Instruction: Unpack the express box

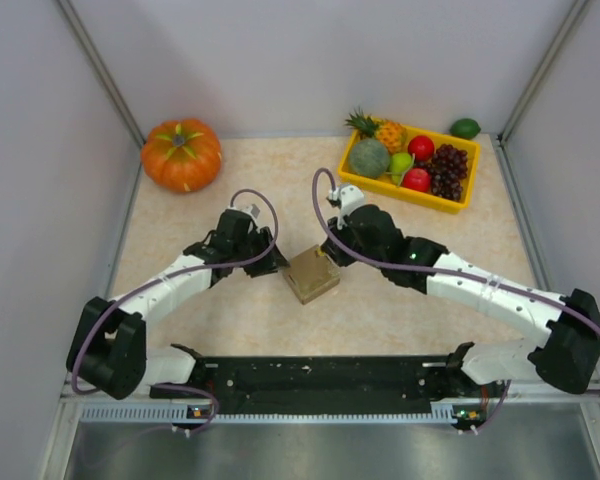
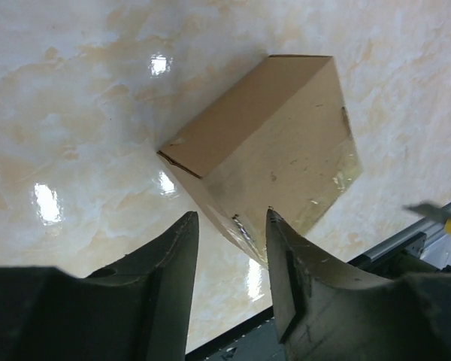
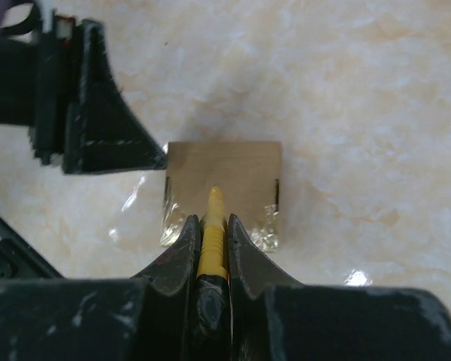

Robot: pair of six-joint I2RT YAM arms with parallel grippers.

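Observation:
The express box (image 1: 313, 275) is a small brown carton, closed and sealed with clear tape, standing mid-table. My left gripper (image 1: 277, 263) is open at the box's left side; in the left wrist view (image 2: 231, 218) its fingers straddle the box's (image 2: 270, 143) near taped corner. My right gripper (image 1: 332, 252) is shut on a yellow ribbed tool (image 3: 212, 226). In the right wrist view (image 3: 212, 219) the tool's tip points at the top of the box (image 3: 233, 169). The tool also shows at the right edge of the left wrist view (image 2: 445, 218).
An orange pumpkin (image 1: 182, 153) sits at the back left. A yellow fruit tray (image 1: 458, 202) with several fruits stands at the back right, a green lime (image 1: 465, 128) by its back-right corner. Grey walls close both sides. A black rail (image 1: 320, 378) runs along the near edge.

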